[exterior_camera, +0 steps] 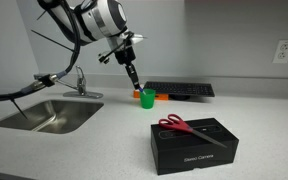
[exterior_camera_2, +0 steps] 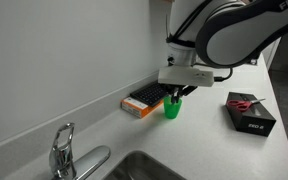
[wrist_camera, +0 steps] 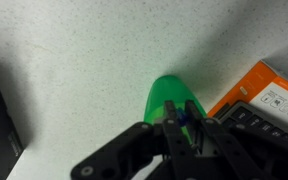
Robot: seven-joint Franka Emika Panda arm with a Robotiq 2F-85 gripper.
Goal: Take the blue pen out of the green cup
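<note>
The green cup (exterior_camera: 148, 97) stands on the white counter, next to an orange object and a keyboard; it also shows in the other exterior view (exterior_camera_2: 171, 109) and in the wrist view (wrist_camera: 167, 100). My gripper (exterior_camera: 133, 82) hangs right above the cup's mouth, fingers pointing down (exterior_camera_2: 175, 95). In the wrist view the two fingers (wrist_camera: 186, 122) are close together with the top of the blue pen (wrist_camera: 183, 116) between them. The rest of the pen is hidden by the fingers and the cup.
A black keyboard (exterior_camera: 179, 89) lies behind the cup against the wall. A black box (exterior_camera: 193, 144) with red-handled scissors (exterior_camera: 179, 125) on top stands near the front. A sink (exterior_camera: 49, 114) with a faucet (exterior_camera: 81, 80) is to the side.
</note>
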